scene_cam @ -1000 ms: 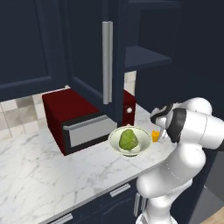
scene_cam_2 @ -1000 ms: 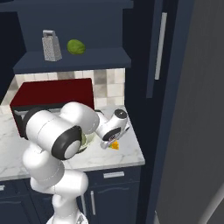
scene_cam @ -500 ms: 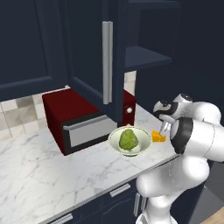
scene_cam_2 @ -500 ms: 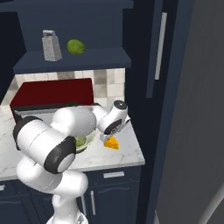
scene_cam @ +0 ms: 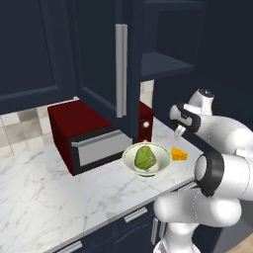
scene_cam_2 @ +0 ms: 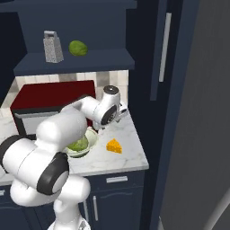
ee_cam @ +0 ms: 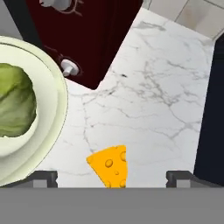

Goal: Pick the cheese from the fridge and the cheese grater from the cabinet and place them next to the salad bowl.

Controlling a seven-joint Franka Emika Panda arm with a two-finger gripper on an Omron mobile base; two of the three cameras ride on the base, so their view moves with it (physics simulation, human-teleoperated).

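Landmark: the round pale cream-green salad bowl [scene_cam: 147, 159] with its leafy lettuce lump, on the white marble counter [scene_cam: 54, 197].

The dark navy wall cabinet [scene_cam_2: 74, 63] hangs above the bowl, door open with its long silver bar handle [scene_cam: 121, 70]. A dark red microwave [scene_cam: 81, 133] stands just behind the bowl. On the cabinet shelf above stand the small silver-grey metal box grater [scene_cam_2: 53, 46], upright, and a loose green lump [scene_cam_2: 78, 47] beside it.

The small orange-yellow cheese wedge [ee_cam: 111, 166] lies flat on the marble just beside the bowl, not touching it.

My gripper [ee_cam: 111, 178] hangs above the wedge, jaws spread wide, holding nothing.
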